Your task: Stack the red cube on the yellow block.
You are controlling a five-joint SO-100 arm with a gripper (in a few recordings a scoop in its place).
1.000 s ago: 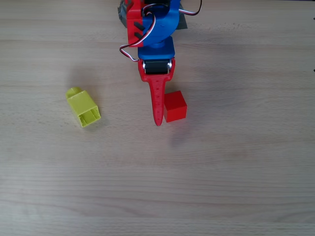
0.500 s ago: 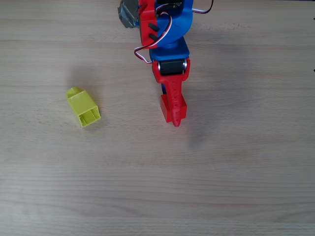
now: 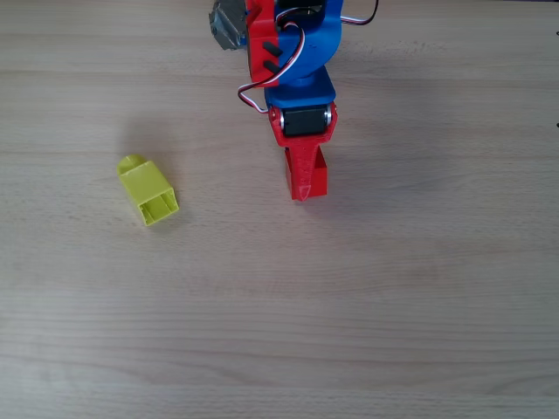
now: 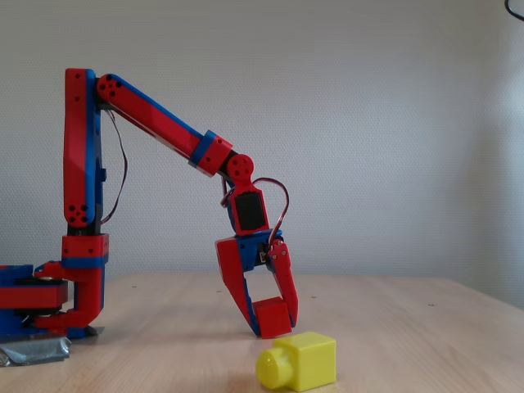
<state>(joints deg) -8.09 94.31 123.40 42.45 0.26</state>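
Observation:
The red cube (image 3: pixel 316 180) lies near the table's middle in the overhead view, mostly covered by my red gripper (image 3: pixel 301 194). In the fixed view the gripper (image 4: pixel 274 325) points down with a finger on each side of the red cube (image 4: pixel 273 318). The jaws are closed against the cube, which sits slightly tilted at table level. The yellow block (image 3: pixel 148 192) lies on its side well to the left, apart from the gripper, with its hollow end facing the picture's bottom. In the fixed view the yellow block (image 4: pixel 301 361) is in front of the gripper, its stud pointing left.
The wooden table (image 3: pixel 393 305) is bare around the two pieces. The arm's red and blue base (image 4: pixel 49 303) stands at the left of the fixed view, with grey tape (image 4: pixel 33 352) under it.
The gripper swung right from beside the cube to over it and closed around it. Gripper and cube have since drawn back a little toward the arm's base.

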